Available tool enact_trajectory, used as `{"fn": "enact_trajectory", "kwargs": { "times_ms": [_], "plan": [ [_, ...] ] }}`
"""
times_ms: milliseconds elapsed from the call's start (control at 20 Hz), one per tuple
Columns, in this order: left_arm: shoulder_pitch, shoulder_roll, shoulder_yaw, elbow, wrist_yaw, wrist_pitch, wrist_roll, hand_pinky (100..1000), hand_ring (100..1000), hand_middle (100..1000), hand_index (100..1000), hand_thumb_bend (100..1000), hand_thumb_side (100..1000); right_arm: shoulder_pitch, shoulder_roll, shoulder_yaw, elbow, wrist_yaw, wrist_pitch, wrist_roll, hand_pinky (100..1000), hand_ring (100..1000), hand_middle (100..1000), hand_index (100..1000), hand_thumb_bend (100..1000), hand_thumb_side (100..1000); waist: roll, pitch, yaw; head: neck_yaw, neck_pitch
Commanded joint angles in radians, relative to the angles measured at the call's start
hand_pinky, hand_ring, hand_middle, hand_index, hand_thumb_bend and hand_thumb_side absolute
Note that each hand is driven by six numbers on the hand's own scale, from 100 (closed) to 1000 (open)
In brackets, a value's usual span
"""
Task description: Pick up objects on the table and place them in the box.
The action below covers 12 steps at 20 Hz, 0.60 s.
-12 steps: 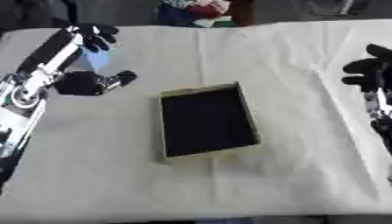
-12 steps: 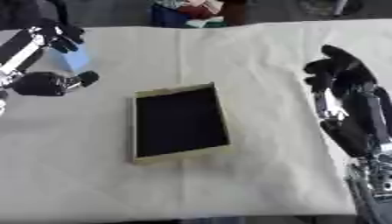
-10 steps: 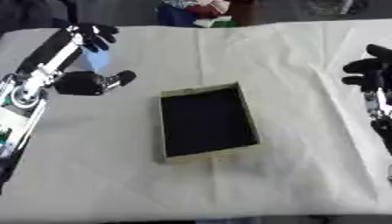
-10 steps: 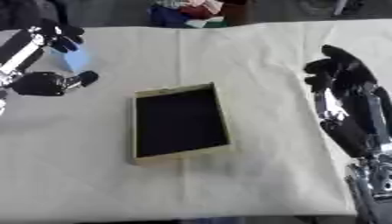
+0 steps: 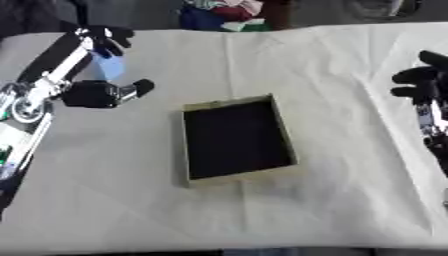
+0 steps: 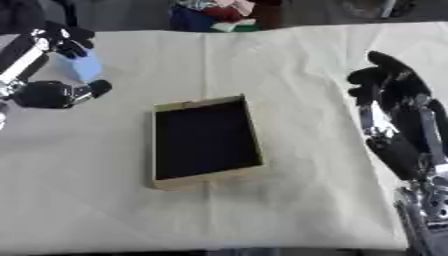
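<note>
An open shallow cardboard box (image 5: 187, 150) with a dark inside lies at the middle of the cloth-covered table. At the far left a small light blue object (image 5: 109, 67) sits between the curled black fingers and the thumb of my left hand (image 5: 92, 93). The fingers hook over its far end and the thumb lies along its near side. My right hand (image 6: 392, 95) hovers at the right edge, away from the box, fingers straight and pointing left, holding nothing.
A cream cloth (image 5: 262, 210) covers the whole table. A heap of coloured fabric (image 5: 226, 12) lies past the far edge. Bare cloth surrounds the box on every side.
</note>
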Motion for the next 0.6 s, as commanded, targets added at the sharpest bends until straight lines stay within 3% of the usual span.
{"fn": "enact_trajectory", "kwargs": {
  "times_ms": [50, 300, 600],
  "plan": [
    [-0.019, 0.03, 0.016, -0.021, -0.007, 0.004, 0.003, 719, 705, 709, 880, 588, 576, -0.006, -0.02, -0.002, -0.022, 0.001, 0.0, -0.003, 703, 744, 657, 877, 100, 521, 0.0, -0.015, -0.001, 0.003, 0.005],
    [-0.032, 0.05, 0.023, -0.016, -0.03, 0.02, -0.003, 726, 710, 716, 884, 589, 576, -0.005, -0.021, -0.002, -0.022, 0.001, 0.001, -0.003, 703, 744, 657, 877, 100, 521, 0.002, -0.016, -0.001, 0.003, 0.005],
    [-0.095, 0.097, 0.047, 0.043, -0.11, 0.095, -0.016, 754, 730, 738, 895, 608, 584, -0.002, -0.022, -0.001, -0.022, 0.002, 0.002, -0.002, 703, 744, 657, 877, 100, 522, 0.004, -0.018, -0.002, 0.001, 0.005]
  ]
}}
